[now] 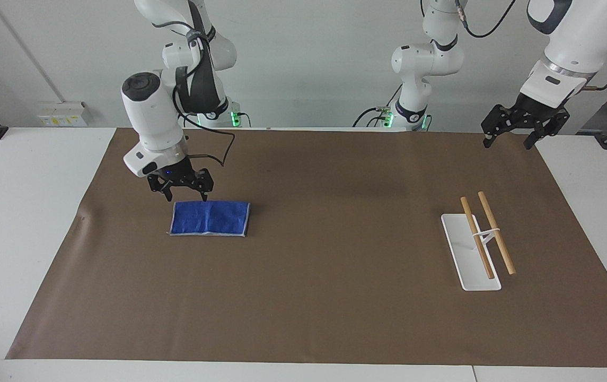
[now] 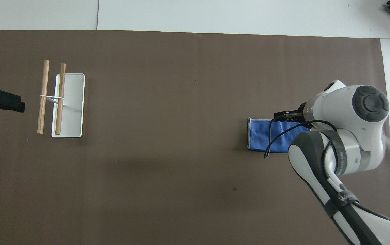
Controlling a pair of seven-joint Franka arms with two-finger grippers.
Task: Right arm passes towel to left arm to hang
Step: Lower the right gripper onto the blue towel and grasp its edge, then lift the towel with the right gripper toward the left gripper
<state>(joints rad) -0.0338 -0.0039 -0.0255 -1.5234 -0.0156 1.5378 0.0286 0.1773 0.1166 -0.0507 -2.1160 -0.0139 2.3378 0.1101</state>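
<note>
Right arm's black two-finger gripper (image 1: 181, 192) fingers spread, hanging right over the folded deep blue towel's (image 1: 210, 218) far side, not touching, left gripper (image 1: 512, 136) spread too, waiting over the brown mat's (image 1: 314, 297) side, wooden-rod white rack (image 1: 477, 244) well apart

Table (image 1: 27, 223): white top, showing as bare strips along the left, right and bottom edges of the facing view.
Mat (image 1: 324, 297): large brown sheet lying flat on the table, covering most of both views; a small wrinkle at its left edge in the facing view.
Towel (image 1: 210, 218): blue folded cloth with pale edging, flat on the mat, left of centre in the facing view.
Rack (image 1: 471, 251): white oblong base on the mat, right of centre in the facing view, carrying two wooden rods (image 1: 487, 237) side by side above it.
</note>
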